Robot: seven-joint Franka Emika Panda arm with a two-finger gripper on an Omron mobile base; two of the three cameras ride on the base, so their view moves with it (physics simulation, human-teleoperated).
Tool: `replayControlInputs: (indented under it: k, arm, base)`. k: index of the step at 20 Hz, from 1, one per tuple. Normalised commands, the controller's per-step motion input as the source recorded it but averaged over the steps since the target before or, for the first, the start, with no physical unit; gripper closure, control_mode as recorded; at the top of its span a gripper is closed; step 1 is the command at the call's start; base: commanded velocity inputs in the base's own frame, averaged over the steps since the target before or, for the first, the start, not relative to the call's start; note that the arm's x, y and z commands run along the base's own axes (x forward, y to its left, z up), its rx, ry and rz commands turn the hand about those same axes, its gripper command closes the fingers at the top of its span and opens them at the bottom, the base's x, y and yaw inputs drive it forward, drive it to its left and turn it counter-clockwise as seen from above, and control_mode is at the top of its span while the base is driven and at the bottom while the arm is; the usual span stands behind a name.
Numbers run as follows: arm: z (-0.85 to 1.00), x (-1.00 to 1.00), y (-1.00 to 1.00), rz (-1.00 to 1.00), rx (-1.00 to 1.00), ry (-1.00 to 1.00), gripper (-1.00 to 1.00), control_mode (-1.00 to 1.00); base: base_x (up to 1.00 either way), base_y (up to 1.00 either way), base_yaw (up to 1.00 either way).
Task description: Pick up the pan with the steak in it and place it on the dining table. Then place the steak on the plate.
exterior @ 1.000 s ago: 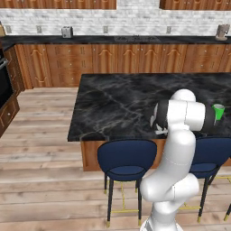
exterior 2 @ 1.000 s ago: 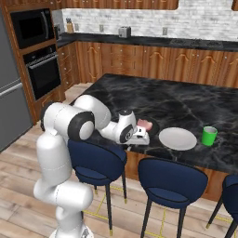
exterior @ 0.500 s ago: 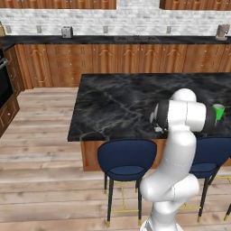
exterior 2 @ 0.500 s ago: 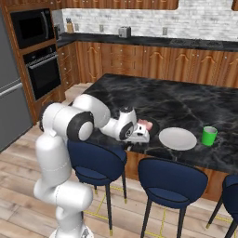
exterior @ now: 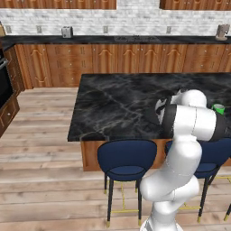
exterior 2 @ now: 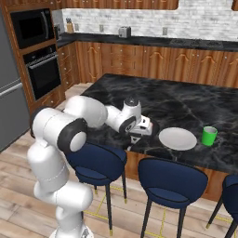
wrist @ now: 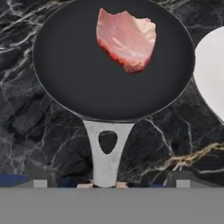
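Claw (exterior 2: 137,135): open, holding nothing, by counter (exterior 2: 186,100) front edge.
Pan (wrist: 113,65): flat on counter, steak (wrist: 127,39) inside.
Plate (wrist: 212,72): just beside pan.

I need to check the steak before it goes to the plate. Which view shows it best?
The hand view: the steak lies in plain sight in the pan on the table, pink with a darker red edge. In the left base view the arm covers that spot; in the right base view the gripper hides it.
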Motion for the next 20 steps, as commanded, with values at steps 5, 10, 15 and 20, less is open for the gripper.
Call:
replayControlInputs:
  k: [5, 10, 15, 20]
  arm:
    - [0.23, 0.62, 0.00, 0.00, 0.04, -0.01, -1.00, -1.00]
    - [-0.18, 0.94, 0.00, 0.00, 0.00, 0.00, -1.00, -1.00]
    - [-0.22, 0.47, -0.02, 0.00, -0.01, -0.01, -1.00, -1.00]
    - [-0.10, 0.46, -0.08, 0.00, 0.00, 0.00, -1.00, -1.00]
  base:
    - [0.00, 0.00, 0.00]
    - [0.00, 0.00, 0.00]
    - [0.00, 0.00, 0.00]
    - [0.00, 0.00, 0.00]
